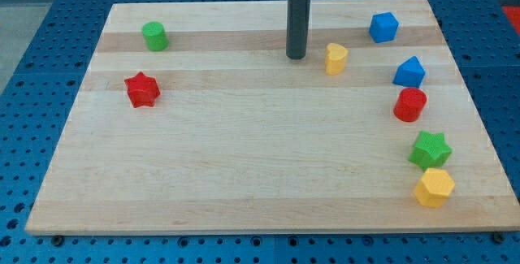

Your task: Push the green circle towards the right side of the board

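Observation:
The green circle (pixel 154 36), a short cylinder, stands near the board's top left corner. My tip (pixel 296 56) rests on the board at top centre, far to the right of the green circle and not touching it. A yellow heart-shaped block (pixel 335 58) stands just right of my tip with a small gap between them.
A red star (pixel 143 90) lies below the green circle. On the right side stand a blue cube (pixel 383 28), a blue triangular block (pixel 409 72), a red cylinder (pixel 410 105), a green star (pixel 430 149) and a yellow hexagon (pixel 434 188). The wooden board (pixel 244 166) lies on a blue perforated table.

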{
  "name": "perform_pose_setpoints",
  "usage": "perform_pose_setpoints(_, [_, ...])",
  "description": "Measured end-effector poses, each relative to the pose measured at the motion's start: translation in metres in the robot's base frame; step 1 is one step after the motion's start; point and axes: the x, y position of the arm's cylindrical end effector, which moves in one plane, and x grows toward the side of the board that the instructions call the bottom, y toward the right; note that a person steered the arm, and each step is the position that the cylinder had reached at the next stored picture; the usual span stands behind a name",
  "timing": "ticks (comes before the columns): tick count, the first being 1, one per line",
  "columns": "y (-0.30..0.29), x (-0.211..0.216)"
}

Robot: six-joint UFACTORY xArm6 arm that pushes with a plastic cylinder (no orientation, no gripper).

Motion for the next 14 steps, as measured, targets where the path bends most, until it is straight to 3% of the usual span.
perform_pose_setpoints(6, [0.147, 0.007])
perform_pose_setpoints(8, [0.070, 0.007])
perform_pose_setpoints(14, [-0.285, 0.067])
